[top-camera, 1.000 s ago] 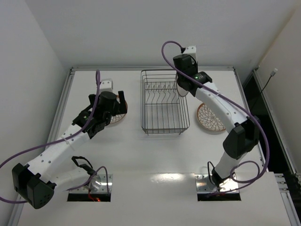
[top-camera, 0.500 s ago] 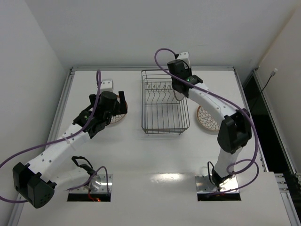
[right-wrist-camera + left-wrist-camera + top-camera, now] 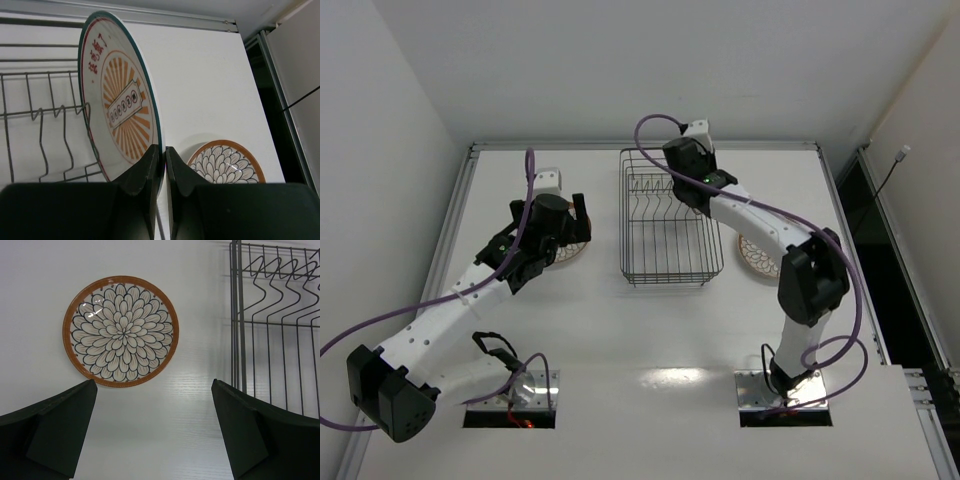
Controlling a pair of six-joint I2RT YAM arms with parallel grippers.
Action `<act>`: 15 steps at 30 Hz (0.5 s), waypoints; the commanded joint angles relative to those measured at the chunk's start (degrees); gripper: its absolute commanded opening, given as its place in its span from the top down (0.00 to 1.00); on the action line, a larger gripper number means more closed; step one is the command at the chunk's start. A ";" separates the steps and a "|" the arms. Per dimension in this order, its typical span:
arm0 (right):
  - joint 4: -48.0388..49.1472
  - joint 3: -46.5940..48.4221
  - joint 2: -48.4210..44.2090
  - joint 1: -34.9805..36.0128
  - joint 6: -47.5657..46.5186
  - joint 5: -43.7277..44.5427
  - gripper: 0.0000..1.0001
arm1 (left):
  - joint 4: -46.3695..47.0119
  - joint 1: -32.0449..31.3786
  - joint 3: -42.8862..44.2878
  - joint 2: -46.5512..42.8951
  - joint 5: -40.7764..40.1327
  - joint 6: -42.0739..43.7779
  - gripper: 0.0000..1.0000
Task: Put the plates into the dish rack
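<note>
Left gripper (image 3: 154, 385) above table (image 3: 150, 440): petal plate (image 3: 121, 331) flat on table ahead of fingers, slightly left of gap between them. Dish rack (image 3: 236, 315) ahead and to right, apart from that plate.

Right gripper (image 3: 161, 150) above far right part of rack: sunburst plate (image 3: 120, 105) on edge, rim between fingers, rising ahead and leaning left. Rack prongs left of and behind it; seated between prongs or not, cannot tell. Second petal plate (image 3: 226, 162) flat on table just right of fingers, outside rack.
</note>
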 commanded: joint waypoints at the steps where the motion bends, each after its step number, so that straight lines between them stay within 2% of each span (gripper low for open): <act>1: -1.08 -1.04 2.47 3.24 0.63 1.97 0.92 | 0.81 0.15 0.47 0.01 0.11 0.05 0.00; 9: -8.98 2.29 6.87 6.59 7.29 7.77 0.89 | 0.81 0.15 0.47 0.01 0.11 0.05 0.00; 10: -10.21 3.34 7.74 7.12 8.53 7.78 0.84 | 0.81 0.15 0.47 0.01 0.11 0.05 0.00; 12: -13.55 4.57 8.27 7.12 11.69 7.78 0.81 | 0.81 0.15 0.47 0.01 0.11 0.05 0.00; 15: -15.66 5.71 8.28 7.12 13.46 7.78 0.60 | 0.81 0.15 0.47 0.01 0.11 0.05 0.00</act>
